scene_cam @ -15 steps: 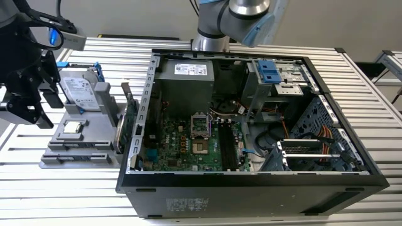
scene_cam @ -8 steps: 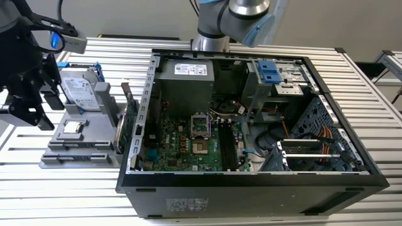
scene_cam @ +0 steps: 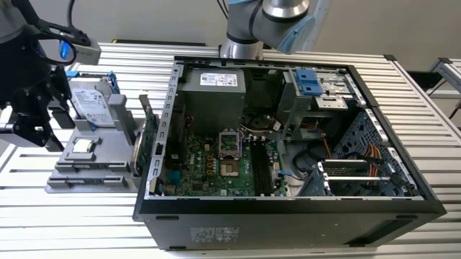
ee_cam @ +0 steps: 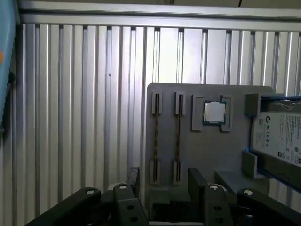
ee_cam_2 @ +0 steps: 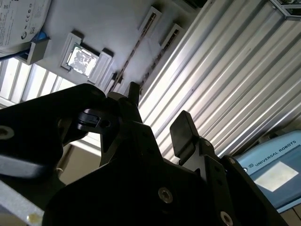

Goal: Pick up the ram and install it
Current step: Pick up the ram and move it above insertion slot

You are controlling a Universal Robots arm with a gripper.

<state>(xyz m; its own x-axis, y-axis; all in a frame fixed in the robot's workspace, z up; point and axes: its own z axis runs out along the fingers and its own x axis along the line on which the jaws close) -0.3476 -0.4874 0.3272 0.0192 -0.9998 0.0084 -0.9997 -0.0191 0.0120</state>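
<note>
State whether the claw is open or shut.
Open: in the first wrist view the claw's fingers stand apart, gripping nothing; the grey tray shows through the gap.

Your workbench (scene_cam: 425, 97) — its top ribbed silver metal — spans the exterior view, with a plain pale wall (scene_cam: 144, 21) behind it. At the exterior view's right, a second slatted bench (scene_cam: 450, 73) stands just beside it. In both wrist views, light glints along the workbench's ribs.
</note>
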